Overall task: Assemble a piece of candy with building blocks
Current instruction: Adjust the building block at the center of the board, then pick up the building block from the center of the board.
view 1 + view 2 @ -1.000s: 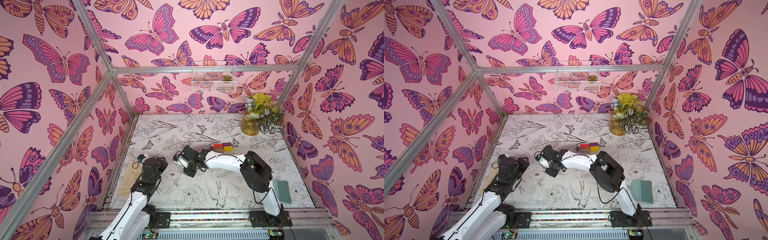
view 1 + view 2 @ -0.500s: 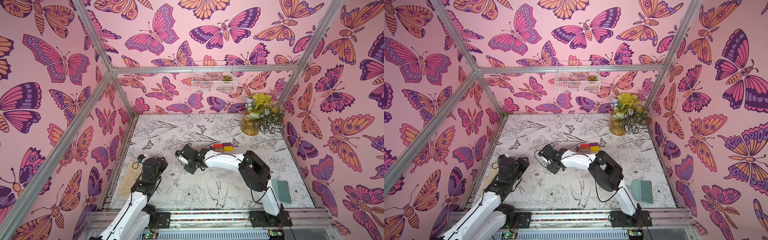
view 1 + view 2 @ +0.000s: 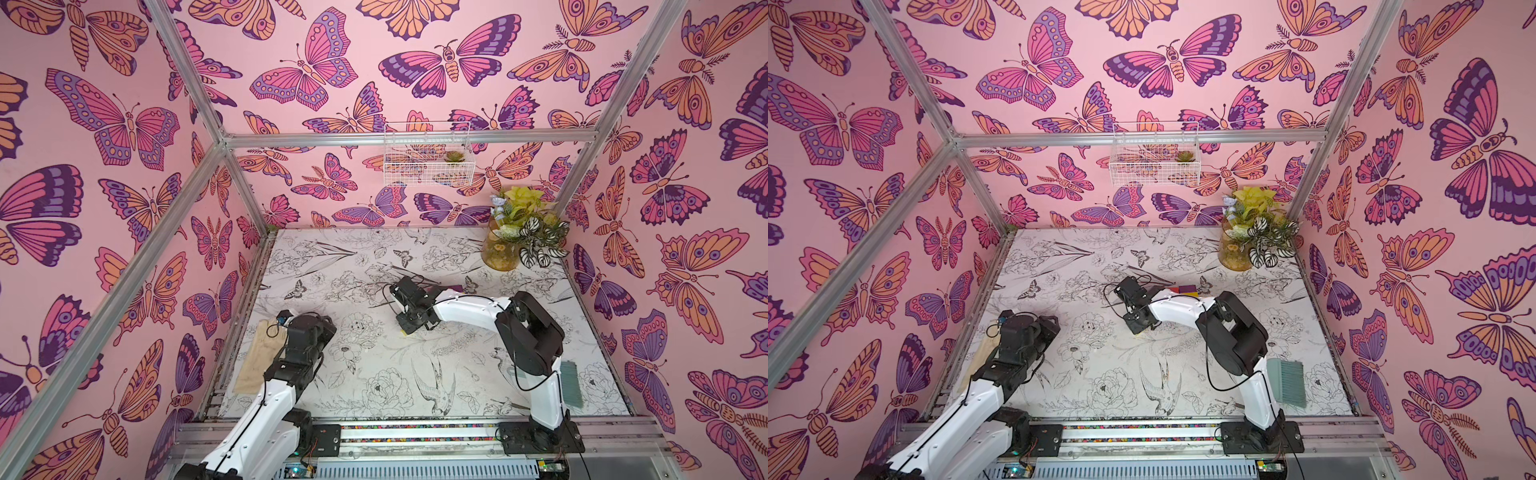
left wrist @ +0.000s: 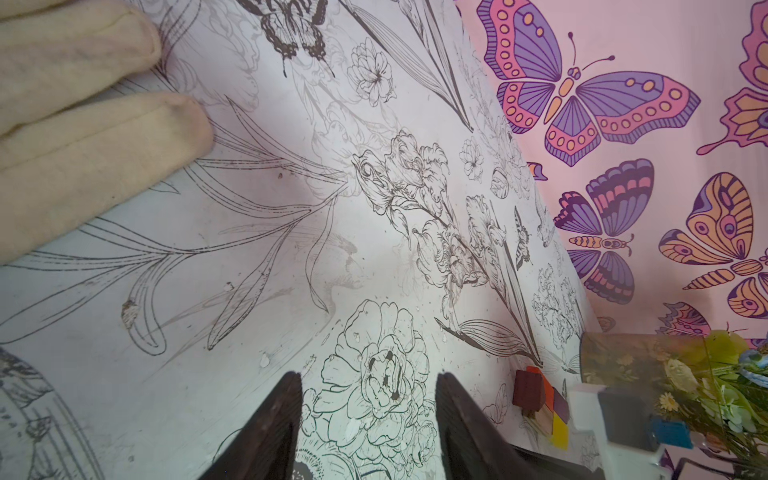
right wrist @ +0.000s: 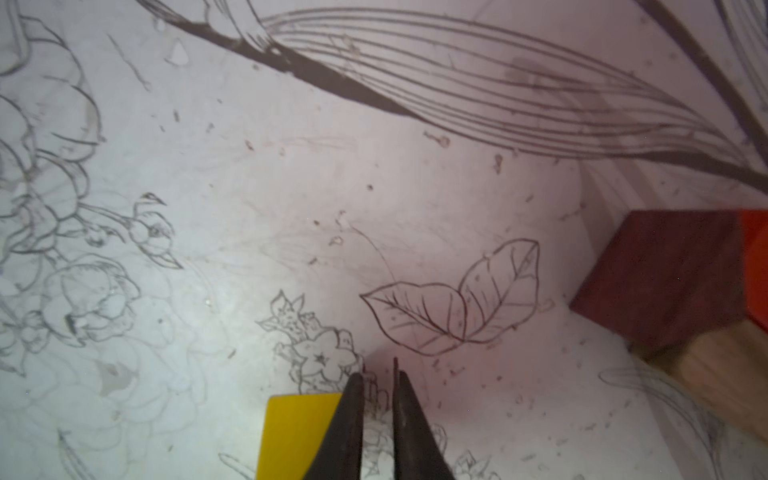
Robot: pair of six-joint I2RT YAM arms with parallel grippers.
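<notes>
- The right tool (image 5: 378,374) has its two dark fingers pressed nearly together. Only a thin slit shows between them, with nothing in it. In a top view it sits low over the flower-printed counter (image 3: 374,374), near the middle of the frame.
- A flat yellow wooden block (image 5: 299,432) lies on the counter, touching the outer side of one finger (image 5: 349,415) — beside the tool, not between its fingers. Its outline is partly hidden, so I judge rather than see that it is the yellow triangle.
- The unfinished piece of candy (image 4: 544,409) stands just up and right of the right tool in both top views. Most of it is hidden behind the white forearm; a purple block (image 3: 1187,288) and a red block (image 3: 1173,289) peek out side by side.
- In the left wrist view a dark brown wooden triangle (image 4: 528,388) caps one end, touching the red block, with purple, plain-wood and yellow blocks beyond it.
- The body's long axis runs left to right across the top views, with the brown cap on the left end. The uncapped end is therefore likely the right one, so the yellow block would have to pass the whole body to reach it.
- The left tool (image 4: 370,376) is spread wide and empty at the lower left of the counter, well apart from the blocks — the right arm is much the nearer.
</notes>
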